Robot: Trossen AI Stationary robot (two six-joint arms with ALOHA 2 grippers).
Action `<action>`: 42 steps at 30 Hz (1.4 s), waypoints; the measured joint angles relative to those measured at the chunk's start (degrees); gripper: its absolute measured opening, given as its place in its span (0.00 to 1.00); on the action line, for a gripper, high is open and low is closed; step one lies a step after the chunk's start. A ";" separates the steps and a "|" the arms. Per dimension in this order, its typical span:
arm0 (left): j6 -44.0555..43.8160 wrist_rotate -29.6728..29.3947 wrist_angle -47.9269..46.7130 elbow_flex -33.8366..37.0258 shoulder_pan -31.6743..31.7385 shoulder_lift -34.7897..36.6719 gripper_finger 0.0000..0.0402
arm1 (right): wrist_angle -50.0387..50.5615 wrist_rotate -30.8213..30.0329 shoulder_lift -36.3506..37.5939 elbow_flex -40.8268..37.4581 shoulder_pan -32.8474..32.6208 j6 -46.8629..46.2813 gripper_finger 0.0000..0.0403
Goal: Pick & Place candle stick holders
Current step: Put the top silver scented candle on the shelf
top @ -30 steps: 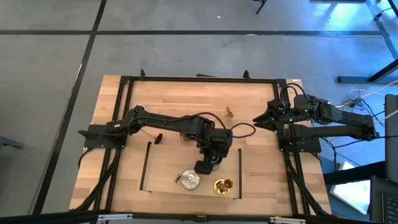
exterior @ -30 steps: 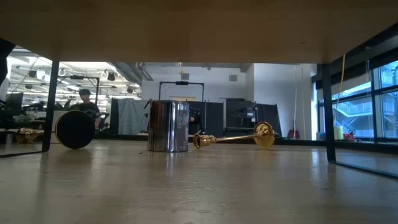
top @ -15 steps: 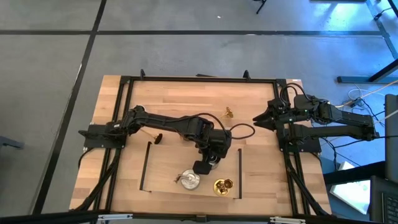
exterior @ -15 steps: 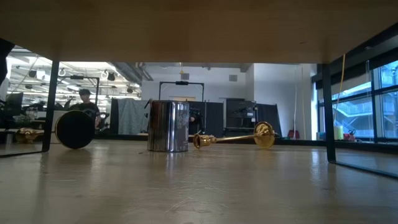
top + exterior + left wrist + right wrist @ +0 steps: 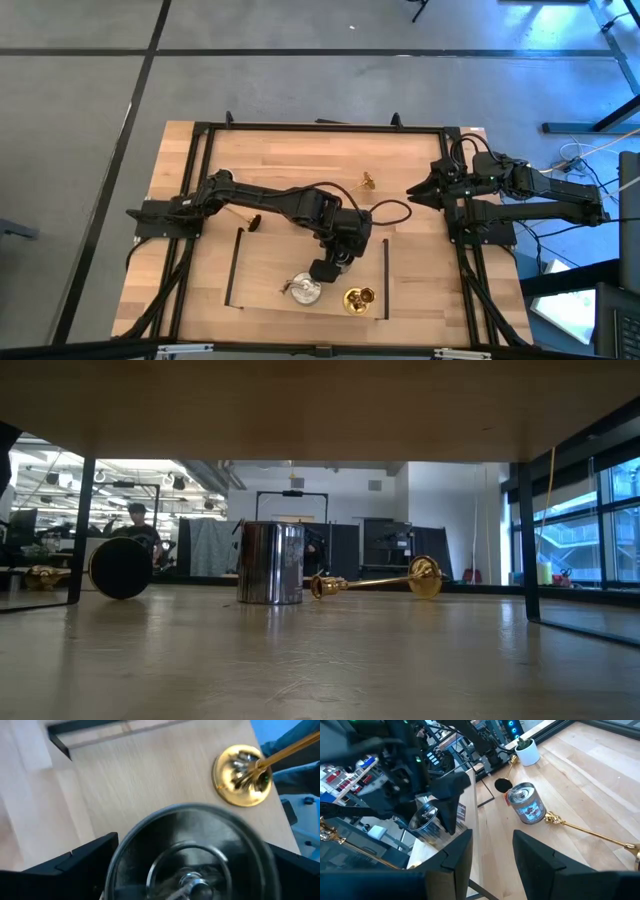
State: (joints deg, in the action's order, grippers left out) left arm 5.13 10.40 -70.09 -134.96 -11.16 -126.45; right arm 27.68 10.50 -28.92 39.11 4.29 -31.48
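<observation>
My left gripper (image 5: 330, 264) hangs over the table's near middle, open around a squat silver-grey candle stick holder (image 5: 190, 845), which the right wrist view also shows (image 5: 424, 821). Below it, between two black rails, a second silver-grey holder (image 5: 303, 291) and a gold holder (image 5: 358, 298) stand on the wood; in the left wrist view the gold holder (image 5: 242, 775) rests on its round base. Another gold holder (image 5: 375, 582) lies on its side beside a shiny silver holder (image 5: 270, 563). My right gripper (image 5: 410, 192) waits at the table's right, open and holding nothing. My left gripper has the silver-grey holder's round wall (image 5: 117, 865) between its two fingers, one on each opposite side. The fingers slant down from above. The holder stands on the wood, its open top toward the wrist.
A gold holder with a dark round base (image 5: 255, 222) lies at the table's left middle. A small white pot with a plant (image 5: 527, 751) stands beyond it. Black frame bars (image 5: 320, 126) run along the table's edges. A person (image 5: 135, 520) sits in the room behind.
</observation>
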 joint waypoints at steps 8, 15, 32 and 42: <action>0.94 -1.93 1.65 -0.08 -0.07 0.28 1.00 | 0.42 0.00 0.00 0.00 0.00 0.00 0.36; 3.54 -3.97 4.76 -0.06 -0.49 0.37 1.00 | 0.47 0.00 0.00 0.00 0.00 -0.04 0.36; 7.71 -12.65 7.49 -0.04 -1.63 2.31 1.00 | 3.02 0.00 0.00 0.00 -0.01 -0.90 0.36; 10.66 -23.78 13.91 -0.02 -3.08 5.04 1.00 | 2.98 -0.46 0.00 0.00 0.00 -1.18 0.36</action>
State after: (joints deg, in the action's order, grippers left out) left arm 15.79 -13.38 -56.18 -134.98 -14.24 -121.41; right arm 30.65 10.04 -28.93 39.11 4.29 -32.66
